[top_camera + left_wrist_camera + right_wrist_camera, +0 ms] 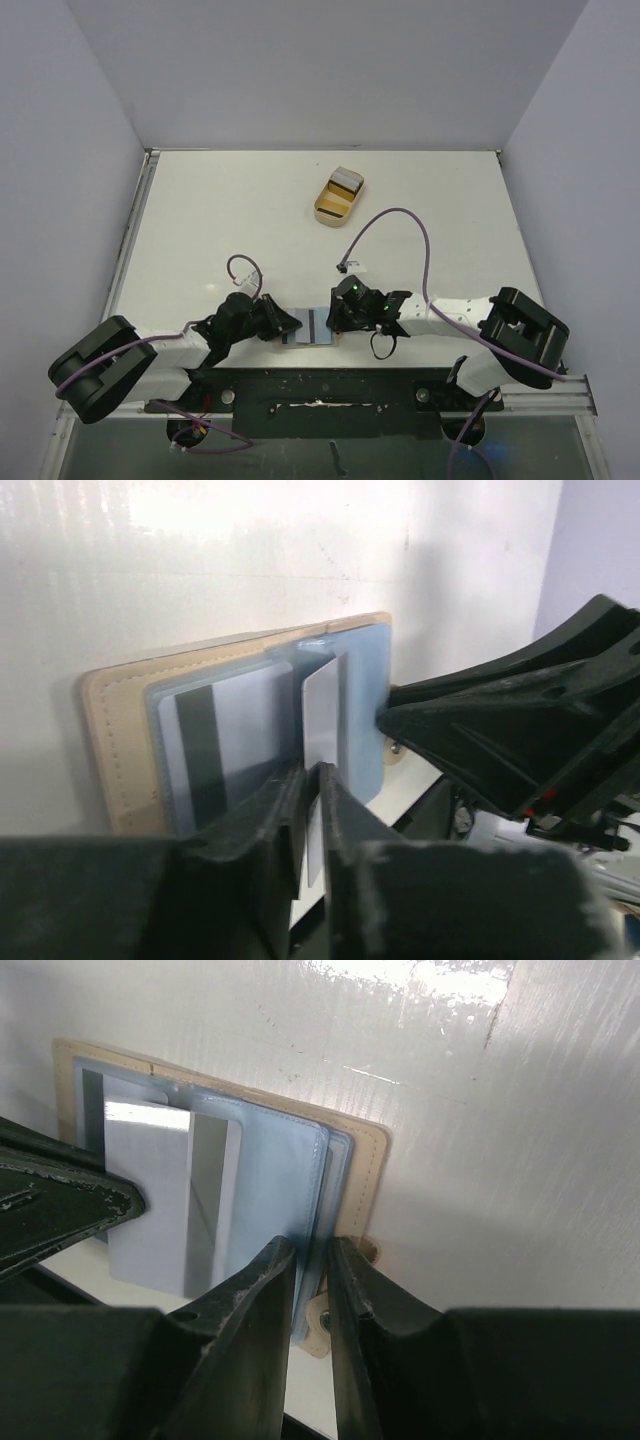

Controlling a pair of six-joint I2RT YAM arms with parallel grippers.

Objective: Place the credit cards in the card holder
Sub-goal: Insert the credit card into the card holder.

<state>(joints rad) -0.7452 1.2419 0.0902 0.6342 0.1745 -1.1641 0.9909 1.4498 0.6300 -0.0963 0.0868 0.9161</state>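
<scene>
The left gripper is pinched nearly closed on a pale card, whose far end stands just ahead of its fingertips, over the open card holder. A striped card lies in the blue pocket, left of those fingertips. Opposite, the right gripper straddles the holder's blue flap at its edge. A tray with more cards sits well beyond both grippers.

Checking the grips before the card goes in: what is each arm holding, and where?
Left fingers pinch the white card by its end nearest them; right fingers hold nothing yet, part open at the edge of the wallet's blue inner flap.
</scene>
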